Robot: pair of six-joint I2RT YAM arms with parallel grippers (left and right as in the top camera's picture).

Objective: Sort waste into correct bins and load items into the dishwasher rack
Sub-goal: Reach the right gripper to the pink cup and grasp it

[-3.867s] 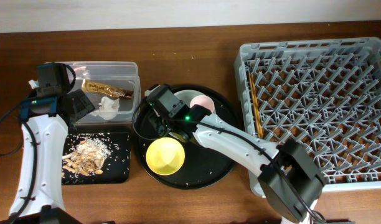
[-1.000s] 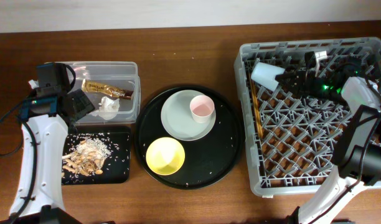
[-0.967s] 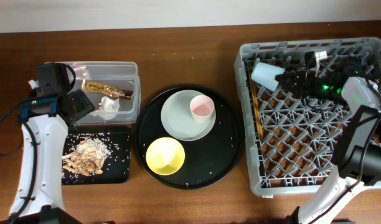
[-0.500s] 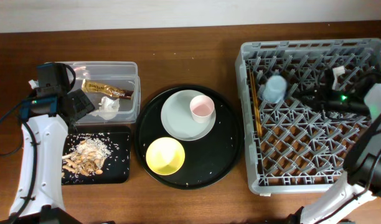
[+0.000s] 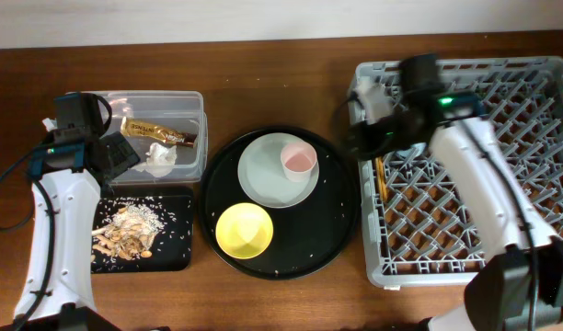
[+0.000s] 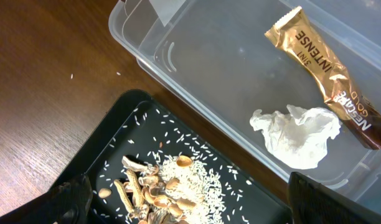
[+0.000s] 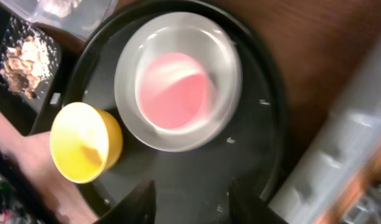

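Note:
The brown-and-gold wrapper (image 6: 324,74) and white tissue (image 6: 299,134) lie in the clear box (image 6: 178,68). Tan scraps with rice (image 6: 159,186) lie in the small black tray (image 6: 122,118). My left gripper (image 6: 197,208) hovers open and empty over them. The pink cup (image 7: 175,90) stands on the white plate (image 7: 228,62) next to the yellow bowl (image 7: 84,143). My right gripper (image 7: 193,202) is open and empty above the round tray, at the grey rack's (image 5: 465,230) left edge. The chopsticks (image 5: 380,184) lie in the rack. The light-blue cup is hidden by my right arm.
The large round black tray (image 5: 337,230) sits mid-table and carries the plate, pink cup and bowl, with stray rice grains on it. The rack wall (image 7: 346,143) rises close to my right gripper's right side. Bare wooden table lies along the back.
My right gripper let go of the light-blue cup in the rack, then swung left to the rack's left edge over the round tray. The left arm has not moved.

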